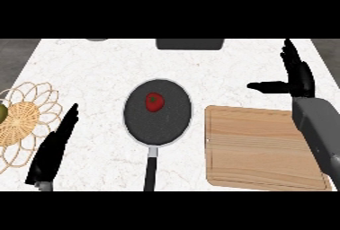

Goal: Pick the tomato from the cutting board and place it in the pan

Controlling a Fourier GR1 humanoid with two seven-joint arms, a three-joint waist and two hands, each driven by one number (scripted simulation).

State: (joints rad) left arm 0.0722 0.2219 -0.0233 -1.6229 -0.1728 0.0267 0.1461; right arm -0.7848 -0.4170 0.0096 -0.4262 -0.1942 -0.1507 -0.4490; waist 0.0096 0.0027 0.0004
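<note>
A red tomato [154, 102] with a green stem lies inside the dark pan [166, 126], toward its far left part. The pan's black handle points toward the view's lower edge. A bare wooden cutting board [259, 148] lies to the right of the pan. My right hand [295, 76] is raised above the board's far right corner, open, fingers straight up and thumb stretched toward the left, holding nothing. My left hand [56, 143] is low at the left, open, fingers straight and pointing away from me, beside the pan.
A woven wicker mat [26, 117] with looped edges lies at the left edge, with a green object [2, 112] on it. A dark object [189, 43] sits at the counter's far edge, a grey one [97, 39] to its left. White marble counter [100, 72] surrounds everything.
</note>
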